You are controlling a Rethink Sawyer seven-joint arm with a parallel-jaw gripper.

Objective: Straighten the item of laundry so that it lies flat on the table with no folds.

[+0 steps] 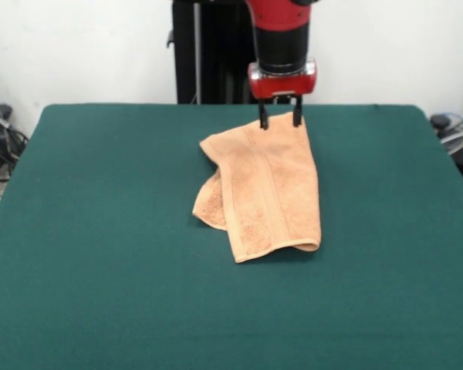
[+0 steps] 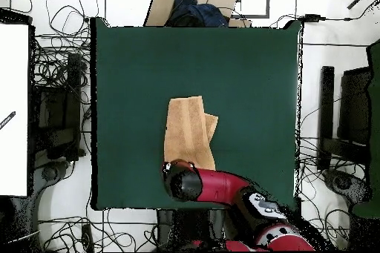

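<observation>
Front view shows the fingers point(image 1: 281, 118) spread, tips poised at the folded towel's point(image 1: 266, 193) far edge, a little above it; the towel lies doubled just below them on the green surface point(image 1: 100, 231).

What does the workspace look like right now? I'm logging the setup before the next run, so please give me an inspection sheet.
Surface: green table, bare apart from the towel.
Job's things: peach-orange towel near the middle, folded over itself lengthwise, a lower layer sticking out at one side; not flat.
Clutter: nothing seen on the table.
Grippers: gripper open, fingertips at the towel's far edge, holding nothing.
Cables: tangled cables on the floor on several sides of the table.
Surroundings: white wall behind; cardboard box with dark cloth beyond one table edge.
</observation>
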